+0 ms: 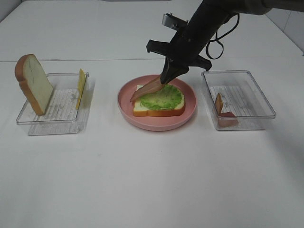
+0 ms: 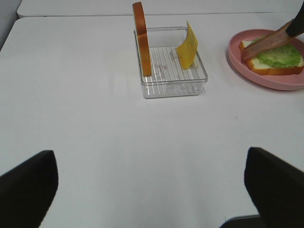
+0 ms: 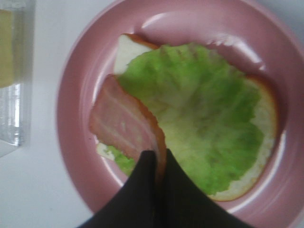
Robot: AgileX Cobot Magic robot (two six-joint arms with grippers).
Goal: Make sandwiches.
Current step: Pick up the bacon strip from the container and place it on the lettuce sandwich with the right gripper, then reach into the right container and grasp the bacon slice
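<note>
The right jaws are clamped together on the upper end of a bacon strip (image 1: pixel 147 89), above the far middle of the pink plate (image 1: pixel 156 124). From the jaws the strip slants down and to the left, its free end over the left edge of the lettuce (image 1: pixel 164 99); whether it rests there or hangs just clear, I cannot tell. The lettuce lies flat on a bread slice (image 1: pixel 159 112) in the plate. The right arm (image 1: pixel 209 19) comes in from the far right.

The left jaws stand wide apart, holding nothing, high over the bare near-left bench; one dark finger (image 2: pixel 28 190) shows at each side of the left wrist view.

The bench (image 1: pixel 142 180) is plain white, with a seam running across it beyond the plate. A clear left tray (image 1: pixel 52 124) holds a second bread slice (image 1: pixel 33 83) leaning on its left wall and a cheese slice (image 1: pixel 81 88) propped against its right wall. A clear right tray (image 1: pixel 247 78) holds a spare bacon piece (image 1: pixel 223 113) at its near left corner.
</note>
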